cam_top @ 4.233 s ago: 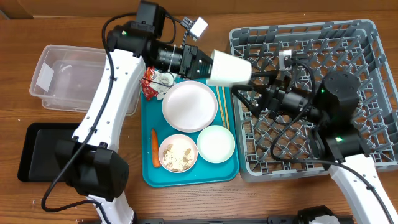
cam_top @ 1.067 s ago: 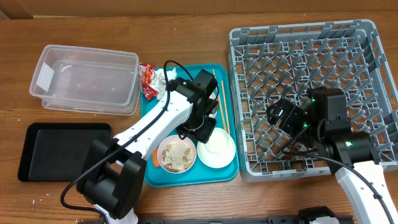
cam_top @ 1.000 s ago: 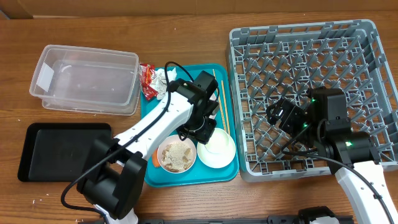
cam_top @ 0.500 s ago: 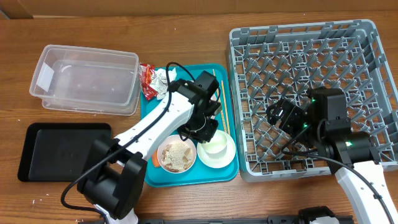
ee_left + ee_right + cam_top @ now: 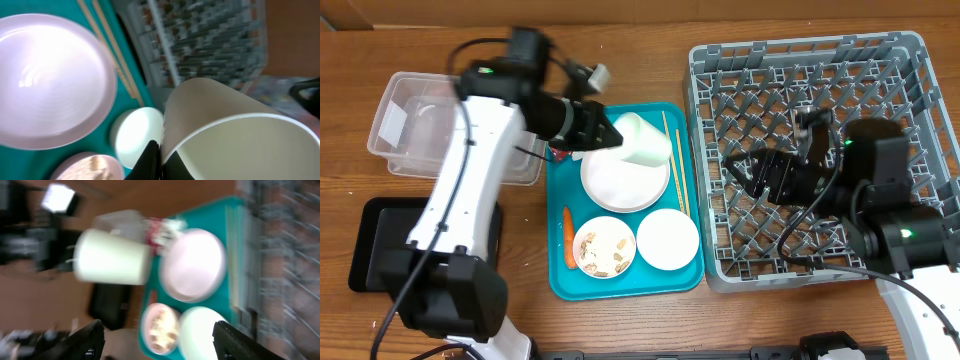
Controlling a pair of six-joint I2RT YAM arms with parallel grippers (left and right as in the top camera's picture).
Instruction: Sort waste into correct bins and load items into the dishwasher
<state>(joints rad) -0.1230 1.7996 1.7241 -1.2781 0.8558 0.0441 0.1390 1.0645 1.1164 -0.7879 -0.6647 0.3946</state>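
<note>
My left gripper [image 5: 616, 135] is shut on the rim of a white cup [image 5: 643, 141] and holds it on its side above the teal tray [image 5: 560, 285]. The pinch shows in the left wrist view [image 5: 160, 156], with the cup [image 5: 235, 135] beside it. Below lie the large plate [image 5: 618, 180], the chopsticks [image 5: 673, 165], an empty white bowl [image 5: 668, 238], a bowl of crumbly scraps [image 5: 605, 246] and the carrot piece [image 5: 567, 238]. My right gripper [image 5: 745, 170] is open and empty over the left part of the grey dish rack [image 5: 880, 80]. The red wrapper [image 5: 159, 231] shows blurred in the right wrist view.
The clear tub [image 5: 415, 125] stands at the far left, partly behind my left arm. The black tray [image 5: 375, 245] lies in front of it. The dish rack holds no dishes. Bare wooden table runs along the front edge.
My left arm has come down and swung left, now holding the white cup above the plate. My right gripper has shifted right over the rack.
</note>
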